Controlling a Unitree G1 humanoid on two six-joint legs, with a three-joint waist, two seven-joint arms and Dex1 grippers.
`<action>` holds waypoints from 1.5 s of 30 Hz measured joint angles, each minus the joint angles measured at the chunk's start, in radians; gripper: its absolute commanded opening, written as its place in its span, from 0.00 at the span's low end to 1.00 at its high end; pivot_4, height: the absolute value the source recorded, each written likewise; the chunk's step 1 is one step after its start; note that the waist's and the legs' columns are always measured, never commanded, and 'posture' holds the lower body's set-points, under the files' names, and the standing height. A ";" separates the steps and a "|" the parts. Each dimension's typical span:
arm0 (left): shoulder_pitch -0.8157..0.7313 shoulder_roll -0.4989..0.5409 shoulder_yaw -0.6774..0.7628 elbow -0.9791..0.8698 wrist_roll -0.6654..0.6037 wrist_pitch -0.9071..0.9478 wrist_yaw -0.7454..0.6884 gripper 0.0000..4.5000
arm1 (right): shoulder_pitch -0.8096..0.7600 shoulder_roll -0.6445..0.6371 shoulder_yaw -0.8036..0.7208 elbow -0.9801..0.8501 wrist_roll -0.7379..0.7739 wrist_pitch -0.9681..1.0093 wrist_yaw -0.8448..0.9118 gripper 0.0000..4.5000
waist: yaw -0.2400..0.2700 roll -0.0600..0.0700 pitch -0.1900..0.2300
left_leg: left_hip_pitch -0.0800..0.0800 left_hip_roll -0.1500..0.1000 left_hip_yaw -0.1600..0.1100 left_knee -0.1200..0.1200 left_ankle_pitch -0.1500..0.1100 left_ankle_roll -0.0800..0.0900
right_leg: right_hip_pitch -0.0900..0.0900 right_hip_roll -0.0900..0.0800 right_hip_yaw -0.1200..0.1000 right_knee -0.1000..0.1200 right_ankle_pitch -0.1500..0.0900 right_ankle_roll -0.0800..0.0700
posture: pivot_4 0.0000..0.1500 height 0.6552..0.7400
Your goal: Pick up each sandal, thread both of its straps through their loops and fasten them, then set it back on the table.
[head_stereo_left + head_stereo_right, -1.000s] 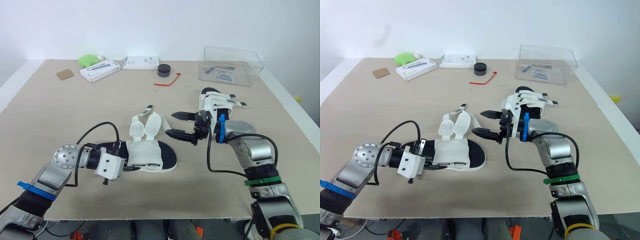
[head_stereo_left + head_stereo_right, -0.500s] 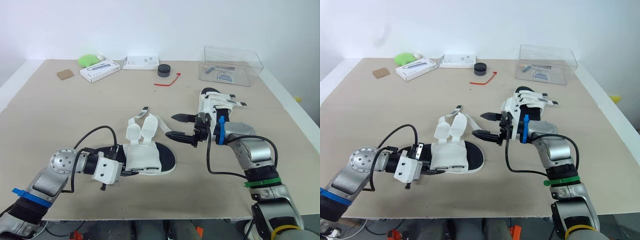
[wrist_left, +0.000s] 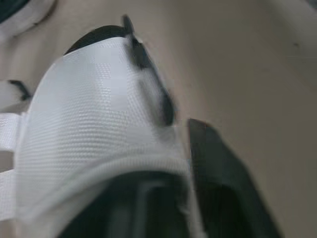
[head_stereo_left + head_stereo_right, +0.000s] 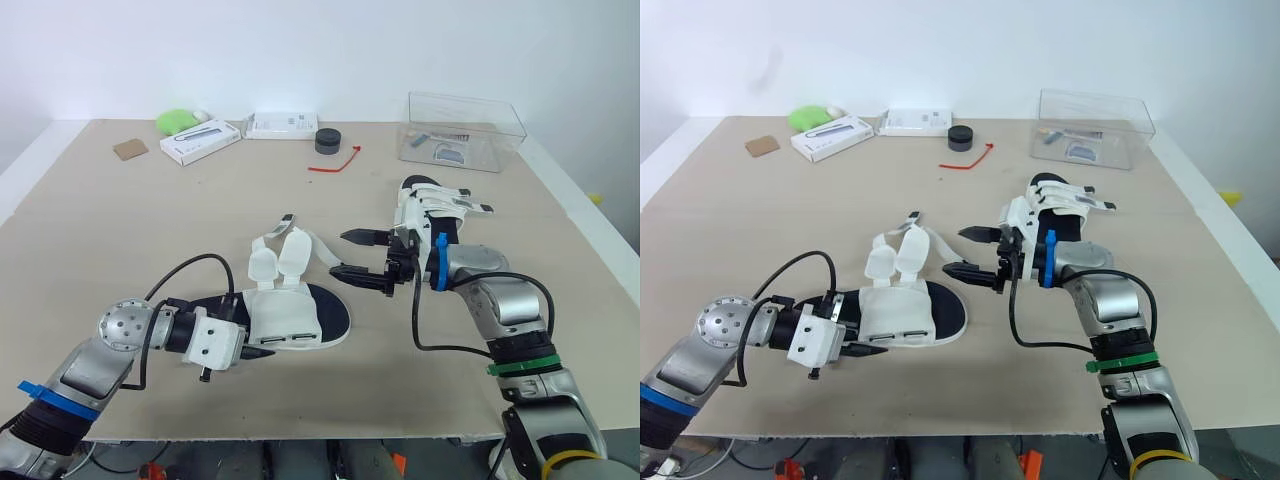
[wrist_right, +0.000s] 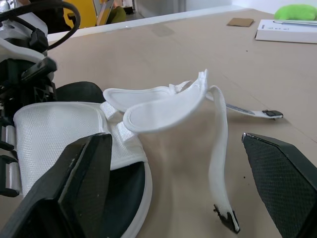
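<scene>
Beige counter [image 4: 150, 230] before a white wall. One white sandal [image 4: 295, 315] lies mid-counter, both straps [image 4: 285, 255] loose and unthreaded, so its fastening is all ahead. Left end effector [image 4: 262, 349] is at the sandal's left end; whether it grips cannot be told. Right end effector [image 4: 342, 253], spread apart, hovers beside the straps. A second sandal [image 4: 430, 205] behind it looks strapped. Clear box [image 4: 465, 130] and red tie [image 4: 335, 163] sit well apart, blocking nothing.

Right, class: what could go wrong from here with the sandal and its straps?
The left pincer grips the near sandal by one side only, so it may twist or slip when a strap is pulled. The open right pincer may push the floppy loose straps aside instead of catching one.
</scene>
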 measured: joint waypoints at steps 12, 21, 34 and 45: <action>-0.001 0.210 0.136 -0.221 -0.438 0.734 -0.070 1.00 | 0.066 -0.068 0.033 -0.053 -0.011 -0.031 0.082 0.59 | 0.000 0.000 0.001 | 0.000 0.000 -0.002 0.000 0.000 0.000 | 0.000 0.002 0.001 0.002 -0.005 0.002 | 1.00 1.00; -0.091 0.158 0.272 -0.211 -0.654 0.989 0.034 1.00 | 0.198 -0.105 0.128 -0.256 -0.024 -0.043 0.122 0.02 | 0.001 0.000 0.001 | 0.000 -0.001 -0.006 0.001 0.000 -0.001 | 0.000 0.003 0.001 0.004 -0.007 0.003 | 1.00 1.00; -0.152 0.006 0.275 -0.109 -0.598 1.003 0.206 1.00 | 0.134 -0.056 0.162 -0.166 -0.143 -0.093 0.035 0.02 | 0.001 -0.001 0.001 | 0.001 -0.001 -0.007 0.002 0.002 -0.004 | 0.001 0.004 0.001 0.008 -0.006 -0.001 | 1.00 1.00; -0.285 -0.162 0.350 0.080 -0.584 1.102 0.463 1.00 | 0.165 -0.055 0.231 -0.148 -0.185 -0.157 0.060 0.02 | 0.000 -0.002 0.000 | 0.001 -0.002 -0.010 0.003 0.002 -0.004 | 0.002 0.003 0.000 0.010 -0.006 -0.001 | 1.00 1.00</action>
